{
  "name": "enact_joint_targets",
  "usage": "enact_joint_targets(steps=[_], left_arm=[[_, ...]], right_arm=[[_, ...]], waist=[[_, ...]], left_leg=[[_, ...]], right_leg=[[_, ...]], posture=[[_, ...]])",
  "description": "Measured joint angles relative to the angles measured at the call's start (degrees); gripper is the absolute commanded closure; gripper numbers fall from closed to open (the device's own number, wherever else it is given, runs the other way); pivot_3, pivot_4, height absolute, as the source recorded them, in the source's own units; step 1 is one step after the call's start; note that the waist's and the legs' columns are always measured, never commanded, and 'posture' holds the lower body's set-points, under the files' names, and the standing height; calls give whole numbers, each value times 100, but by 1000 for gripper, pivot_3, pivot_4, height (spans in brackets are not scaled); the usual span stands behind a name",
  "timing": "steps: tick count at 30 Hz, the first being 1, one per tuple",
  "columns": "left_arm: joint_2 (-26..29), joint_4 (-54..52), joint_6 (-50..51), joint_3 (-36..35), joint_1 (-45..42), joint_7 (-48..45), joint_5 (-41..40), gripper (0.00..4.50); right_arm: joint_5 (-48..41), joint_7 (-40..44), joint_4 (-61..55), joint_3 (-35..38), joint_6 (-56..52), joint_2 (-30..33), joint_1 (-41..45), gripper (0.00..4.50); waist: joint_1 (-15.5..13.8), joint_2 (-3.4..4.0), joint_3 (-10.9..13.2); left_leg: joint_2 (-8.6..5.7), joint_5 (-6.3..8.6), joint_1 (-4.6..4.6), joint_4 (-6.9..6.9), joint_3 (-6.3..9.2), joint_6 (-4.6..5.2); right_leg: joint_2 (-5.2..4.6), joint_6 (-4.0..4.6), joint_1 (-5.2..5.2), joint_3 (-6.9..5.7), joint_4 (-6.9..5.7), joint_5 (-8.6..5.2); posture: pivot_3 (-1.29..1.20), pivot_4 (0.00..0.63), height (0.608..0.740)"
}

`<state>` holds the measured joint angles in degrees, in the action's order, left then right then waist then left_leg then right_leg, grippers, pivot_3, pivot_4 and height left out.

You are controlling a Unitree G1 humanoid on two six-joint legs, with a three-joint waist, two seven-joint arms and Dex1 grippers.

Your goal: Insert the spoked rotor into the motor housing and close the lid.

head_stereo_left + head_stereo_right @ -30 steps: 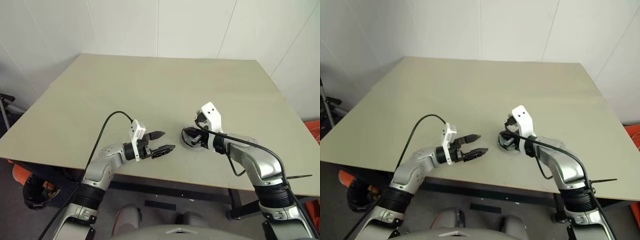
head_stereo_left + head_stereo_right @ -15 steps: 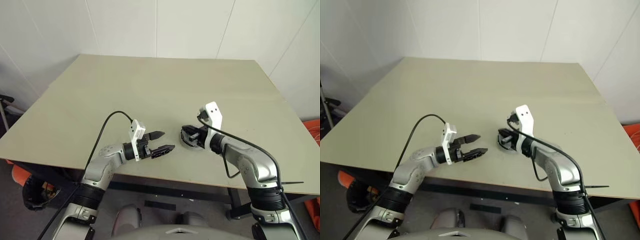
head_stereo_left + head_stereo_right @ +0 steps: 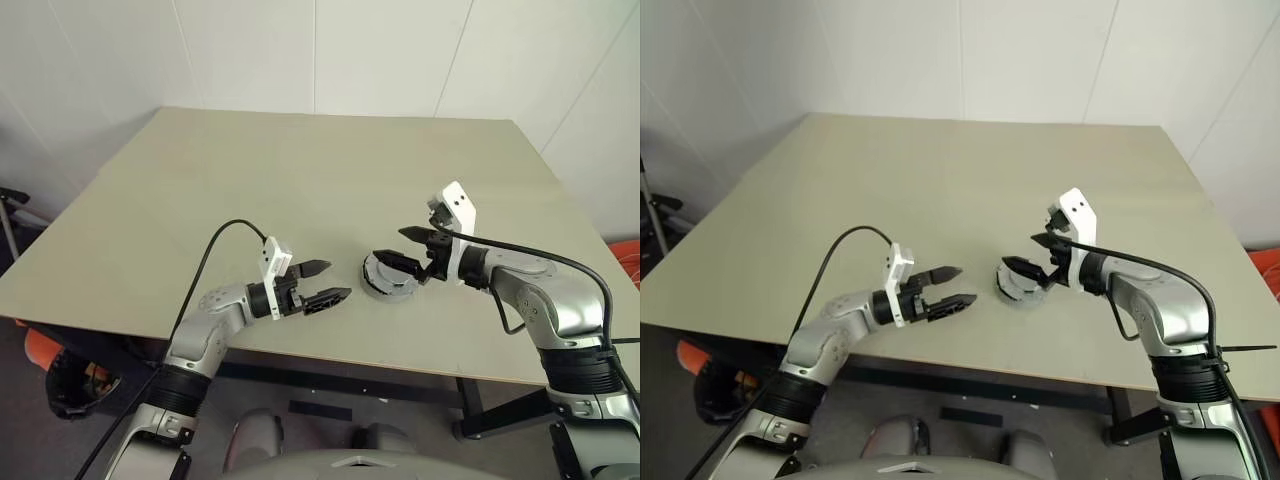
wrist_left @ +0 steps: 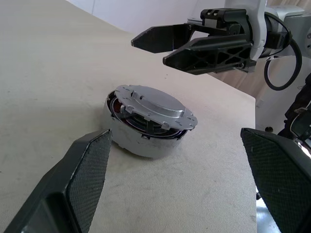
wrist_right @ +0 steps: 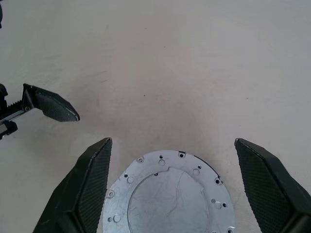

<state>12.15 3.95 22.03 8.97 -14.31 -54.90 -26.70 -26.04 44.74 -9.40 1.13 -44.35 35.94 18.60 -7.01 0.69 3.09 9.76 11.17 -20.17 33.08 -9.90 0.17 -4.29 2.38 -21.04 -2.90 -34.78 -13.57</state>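
Lid [image 4: 154, 108] sits tilted on the motor housing [image 4: 127, 141] near the desk [image 3: 300, 170] front edge, between the claws; rotor hidden under it (presumably seated). Right claw [image 3: 413, 250] wide open, empty, just above the lid. Left claw [image 3: 325, 284] wide open, empty, just beside. Get the lid flush all round; retreat upward, don't clip the rim.

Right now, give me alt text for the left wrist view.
The motor housing sits on the table with its lid tilted and ajar on it. Above it the right gripper hangs open, touching nothing, and the left gripper's fingers stand apart in the foreground.
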Motion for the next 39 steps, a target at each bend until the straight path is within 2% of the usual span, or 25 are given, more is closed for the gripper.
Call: enact_joint_targets(steps=[5, 13, 18, 26, 39], left_arm=[[6, -7, 92, -13, -1, 29, -14, 0], [14, -33, 165, -56, -66, 43, -69, 0], [52, -18, 142, -84, -63, 13, -73, 0], [157, -143, 104, -110, 205, -6, -105, 0], [203, -774, 302, -109, 390, 183, -204, 0]], right_arm=[[147, 719, 469, -75, 703, 275, -60, 17], [660, 1271, 1359, -200, 2350, 199, -62, 17], [810, 1643, 1792, -319, 2932, 155, -66, 17], [950, 2202, 2388, -477, 3324, 148, 12, 17], [1319, 2582, 3436, -710, 3639, -40, 744, 17]], waist=[[-2, -1, 0], [4, -1, 0], [5, -1, 0], [7, -1, 0], [12, -1, 0]], left_leg=[[0, 6, 0, 2, 0, 11], [1, 8, -1, 5, -2, 16], [1, 9, -3, 7, -3, 20], [2, 11, -6, 13, -3, 23], [4, 11, -6, 18, -4, 24]], right_leg=[[0, 1, 1, -1, 0, 1], [0, 3, 0, -1, -1, 1], [0, 4, 0, -2, -1, 2], [0, 5, -1, -3, -3, 2], [0, 7, 0, -4, -6, 3]], posture=[[0, 0, 740], [0, 0, 740], [0, 0, 740], [0, 0, 740], [0, 0, 740]])
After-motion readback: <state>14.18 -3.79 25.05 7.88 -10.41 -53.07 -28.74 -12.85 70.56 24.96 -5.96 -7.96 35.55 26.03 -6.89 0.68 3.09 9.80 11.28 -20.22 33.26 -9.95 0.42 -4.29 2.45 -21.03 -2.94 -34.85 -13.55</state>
